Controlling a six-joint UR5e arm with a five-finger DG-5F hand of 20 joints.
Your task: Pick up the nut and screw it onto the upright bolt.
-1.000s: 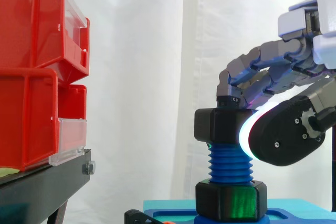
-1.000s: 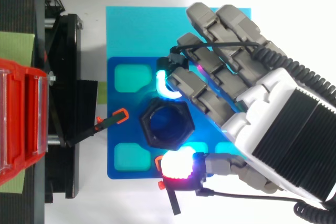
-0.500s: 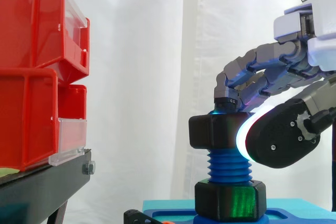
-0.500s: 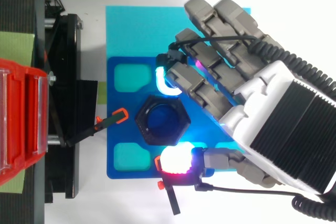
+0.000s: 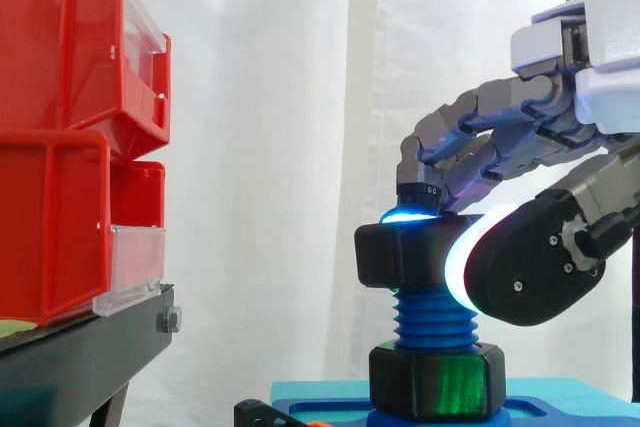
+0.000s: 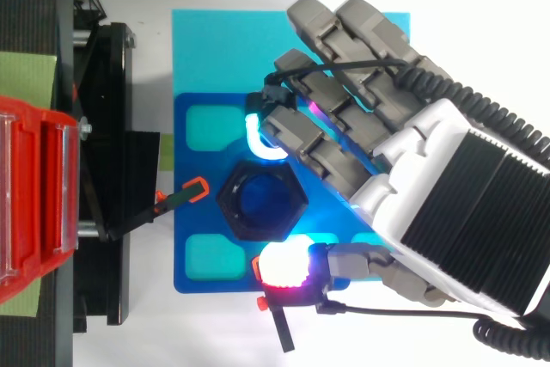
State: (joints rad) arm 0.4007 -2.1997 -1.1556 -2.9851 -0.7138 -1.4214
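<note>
Two red bins (image 5: pixel 70 127) sit stacked at the left on a black stand (image 5: pixel 90 347). A white curtain (image 5: pixel 270 147) hangs behind.

Next comes a blue tray (image 6: pixel 193 169) on a light blue mat (image 6: pixel 215 40). The blue bolt (image 5: pixel 432 315) stands straight up from a black base (image 5: pixel 435 379) on the tray. The black nut (image 5: pixel 400 257) is on the top end of the bolt, and blue thread shows between it and the base. From above, the top of the bolt shows inside the ring of the nut.

The hand (image 5: pixel 560 117) comes in from the right. Its fingers are arched over the top of the nut. One fingertip (image 5: pixel 408 215) glows cyan on the top edge of the nut. The big thumb pad (image 5: pixel 458 267) glows white and pushes on the nut's right side.
</note>
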